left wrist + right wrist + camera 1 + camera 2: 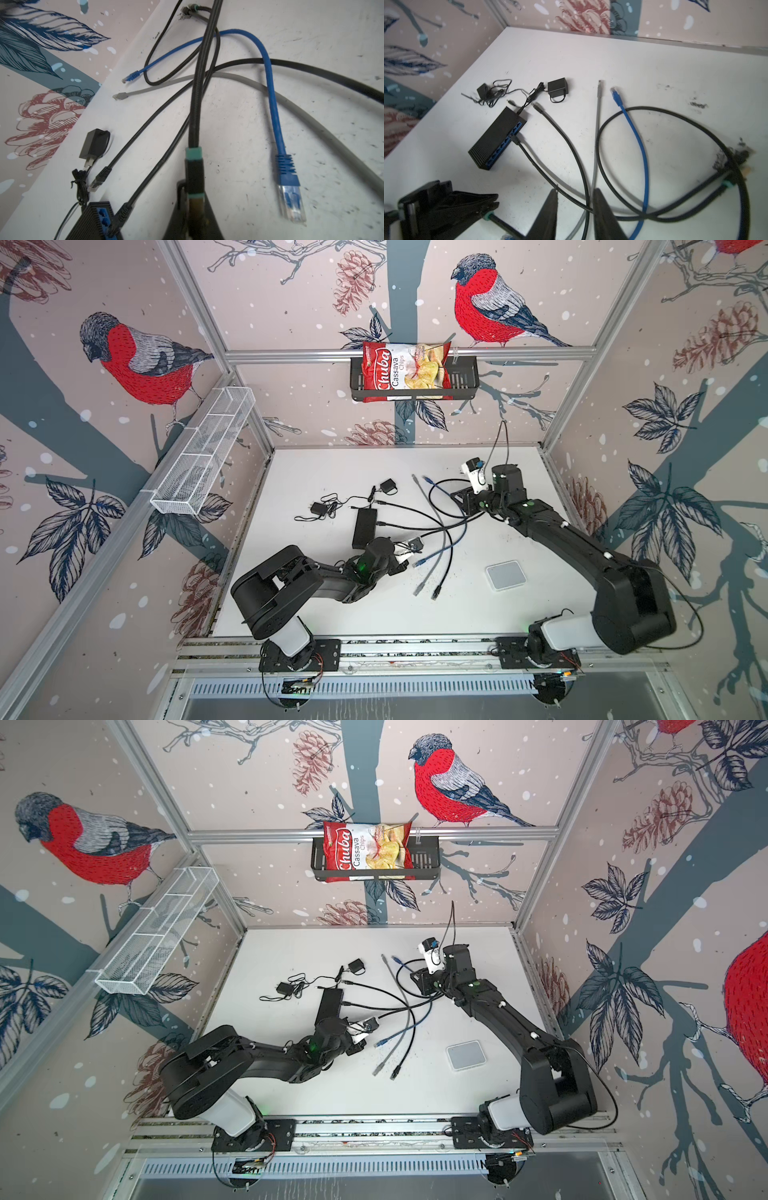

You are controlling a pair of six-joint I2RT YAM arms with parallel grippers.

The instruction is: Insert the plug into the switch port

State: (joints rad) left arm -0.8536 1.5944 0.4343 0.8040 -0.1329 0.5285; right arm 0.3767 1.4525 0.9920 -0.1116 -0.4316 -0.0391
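The black switch point(365, 526) point(329, 1004) point(497, 139) lies on the white table, its row of blue ports point(102, 216) facing right. Two black cables are plugged into it. My left gripper point(401, 566) point(358, 1046) point(194, 194) is shut on the plug point(194, 174) of a black braided cable with teal bands, just right of the switch's near end. That cable's other end point(737, 158) lies on the table near my right gripper point(464, 499) point(422, 981) point(575, 193). The right gripper is open above crossing cables and holds nothing.
Loose blue point(419, 563), grey point(417, 591) and black point(435, 594) network plugs lie right of the left gripper. Two black power adapters point(388, 486) point(318, 508) sit behind the switch. A white box point(506, 576) rests at front right. Wall baskets hang at the back and on the left wall.
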